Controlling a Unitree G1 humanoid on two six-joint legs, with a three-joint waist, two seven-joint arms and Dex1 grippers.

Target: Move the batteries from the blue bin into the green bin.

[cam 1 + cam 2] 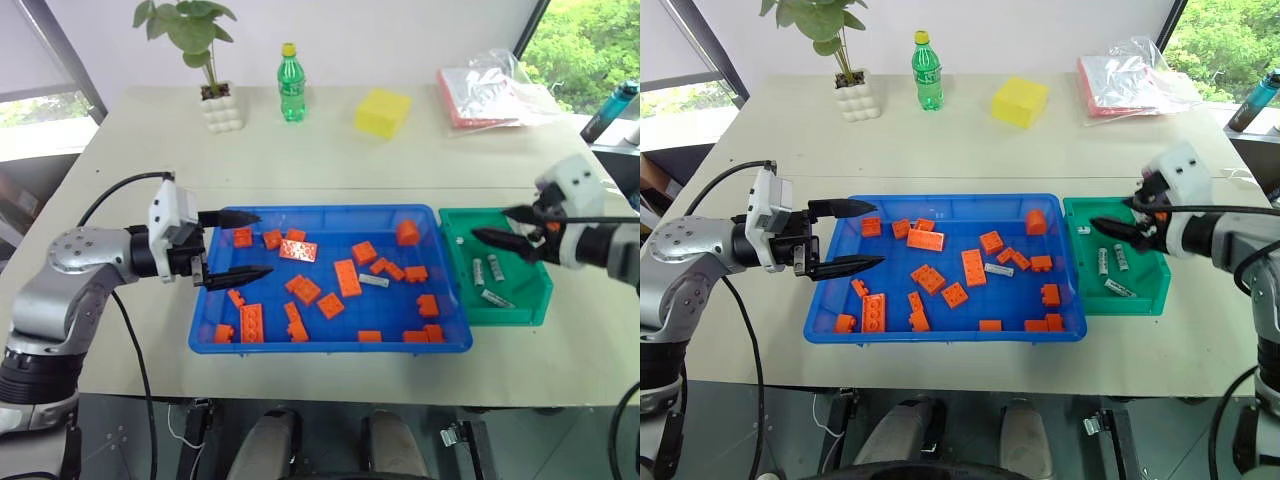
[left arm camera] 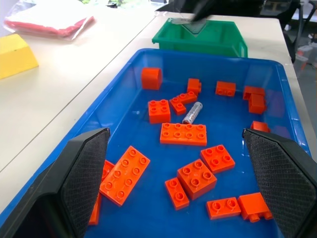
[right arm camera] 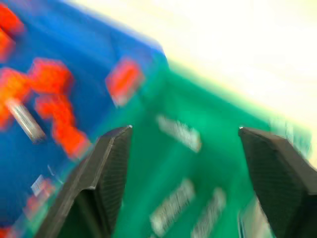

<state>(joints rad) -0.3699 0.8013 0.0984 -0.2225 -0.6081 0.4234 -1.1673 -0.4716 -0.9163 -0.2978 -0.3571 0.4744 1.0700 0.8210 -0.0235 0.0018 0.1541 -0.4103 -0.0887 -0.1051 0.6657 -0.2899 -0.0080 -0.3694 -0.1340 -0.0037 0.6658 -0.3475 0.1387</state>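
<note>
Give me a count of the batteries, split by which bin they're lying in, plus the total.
Batteries in the blue bin: 1, the battery among the orange bricks.
Batteries in the green bin: 4, three clear ones and a small, less clear one by its far corner.
Total: 5

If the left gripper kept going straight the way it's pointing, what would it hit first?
Probably the orange bricks in the blue bin. The open left gripper points across it; its height above them is unclear.
</note>
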